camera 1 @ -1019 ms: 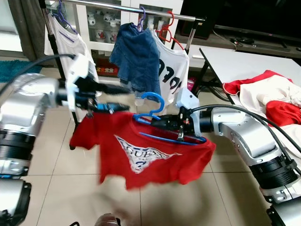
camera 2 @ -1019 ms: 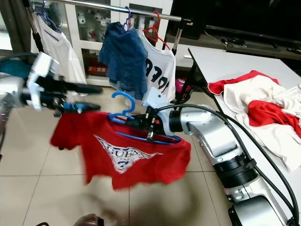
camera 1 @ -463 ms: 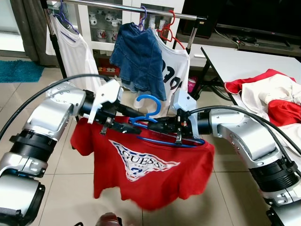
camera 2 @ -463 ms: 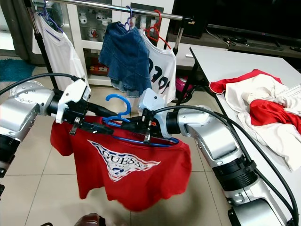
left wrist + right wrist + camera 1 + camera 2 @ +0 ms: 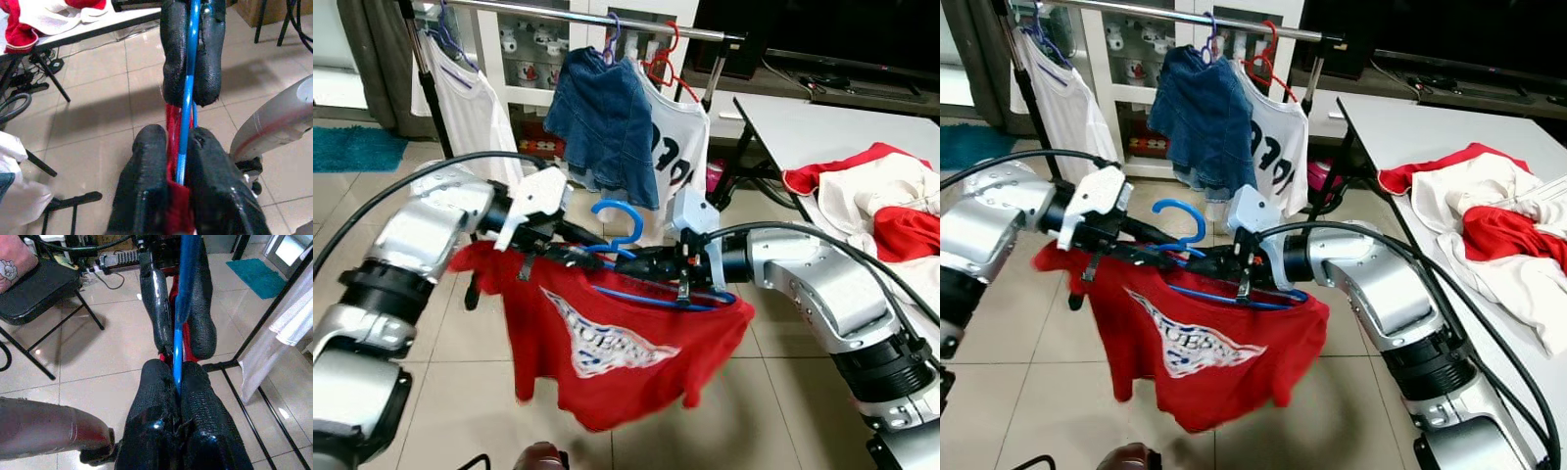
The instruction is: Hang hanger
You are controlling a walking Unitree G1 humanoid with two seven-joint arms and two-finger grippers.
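Right now the blue hanger point(image 5: 625, 257) is hanging in the air between the two arms, in front of the clothes rail point(image 5: 607, 18), with its hook pointing up and a red T-shirt point(image 5: 617, 343) draping from it. The left gripper point(image 5: 570, 257) is clamping the hanger's bar together with the shirt's shoulder on the robot's left side; in the left wrist view its fingers point(image 5: 146, 186) are pressing red cloth and blue bar between them. The right gripper point(image 5: 641, 266) is squeezing the same bar from the opposite side, its fingertips nearly meeting the left ones at the middle of the hanger. The shirt is sagging below, its white print crumpled, above the tiled floor point(image 5: 431, 392). Behind, the rail is carrying a denim garment point(image 5: 605, 122), a white printed shirt point(image 5: 680, 157) on a red hanger, and a white top point(image 5: 470, 108) further left. To the robot's right, a white worktop point(image 5: 803, 132) is holding a heap of red and white clothes point(image 5: 881, 196).
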